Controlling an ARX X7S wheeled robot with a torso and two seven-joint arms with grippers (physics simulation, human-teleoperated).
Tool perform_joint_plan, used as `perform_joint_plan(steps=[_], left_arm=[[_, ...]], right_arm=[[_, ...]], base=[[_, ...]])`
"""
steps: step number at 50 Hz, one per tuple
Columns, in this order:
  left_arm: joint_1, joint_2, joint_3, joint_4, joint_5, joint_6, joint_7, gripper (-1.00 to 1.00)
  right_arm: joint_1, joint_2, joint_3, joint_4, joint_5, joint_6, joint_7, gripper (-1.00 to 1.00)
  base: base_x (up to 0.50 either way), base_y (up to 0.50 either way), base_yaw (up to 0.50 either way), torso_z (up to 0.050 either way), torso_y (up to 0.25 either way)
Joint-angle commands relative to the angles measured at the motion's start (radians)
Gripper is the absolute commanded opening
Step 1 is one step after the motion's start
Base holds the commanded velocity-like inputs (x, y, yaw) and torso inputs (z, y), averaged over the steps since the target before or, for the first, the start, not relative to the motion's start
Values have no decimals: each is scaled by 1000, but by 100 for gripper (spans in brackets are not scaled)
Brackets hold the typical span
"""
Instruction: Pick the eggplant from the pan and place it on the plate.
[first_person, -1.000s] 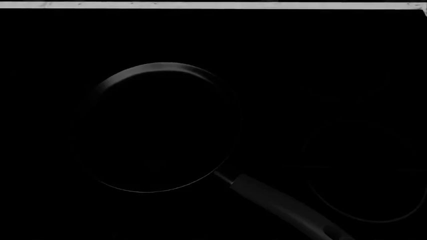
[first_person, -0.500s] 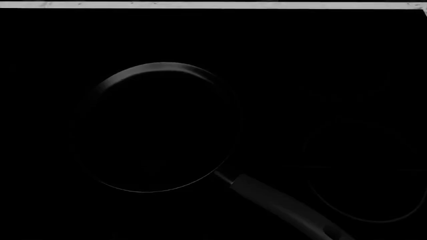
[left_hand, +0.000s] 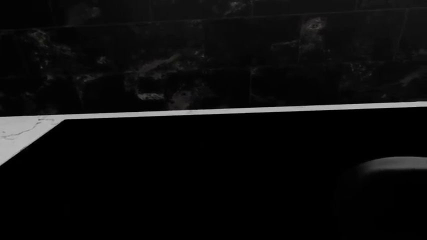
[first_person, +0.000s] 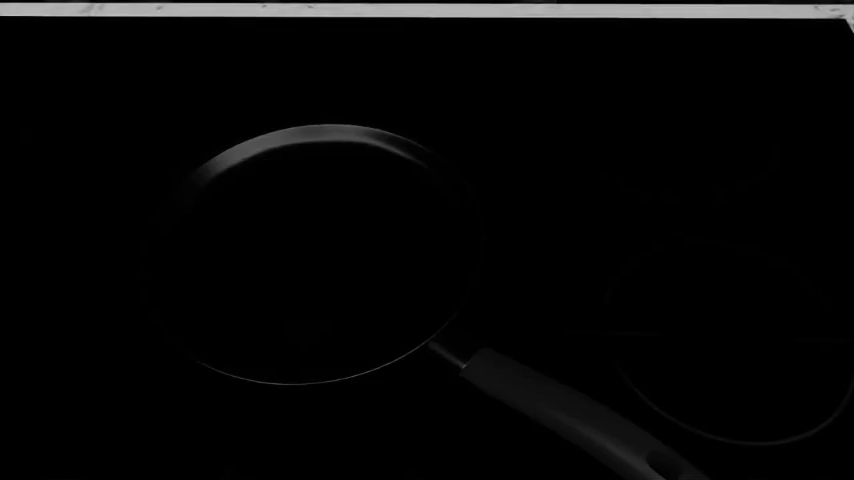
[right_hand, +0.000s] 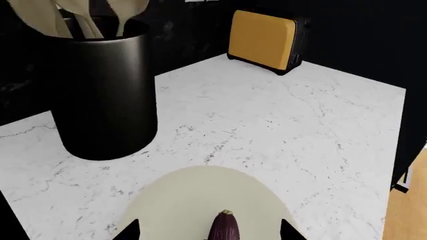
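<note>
Right tool (right_hand: 210, 231): 2 dark fingertips (right_hand: 128, 231) spread apart. Left tool unseen.

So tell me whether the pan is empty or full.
Empty: the pan looks bare inside in the head view; the eggplant is over the plate.

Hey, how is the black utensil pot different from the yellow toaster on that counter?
The utensil pot is a black upright cylinder; the toaster is a yellow-orange box with dark sides. The pot is open-topped and holds pale wooden utensils; nothing shows in the toaster. In the right wrist view the pot stands close beside the cream plate, the toaster farther back. Both stand on the white marble counter.
</note>
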Motion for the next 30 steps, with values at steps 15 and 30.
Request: perform_joint_plan(steps=[15,30], left_arm=[[40,29,-4,-41,26,49,30,100],[56,38,8,-48,39,60,35,100]], right_arm=[[-173,-40,440,-255,431,21,154,100],[-215,-129,521,-528,523,-69,114,100]], base=[[0,0,1,0,0],[0,0,0,0,0]])
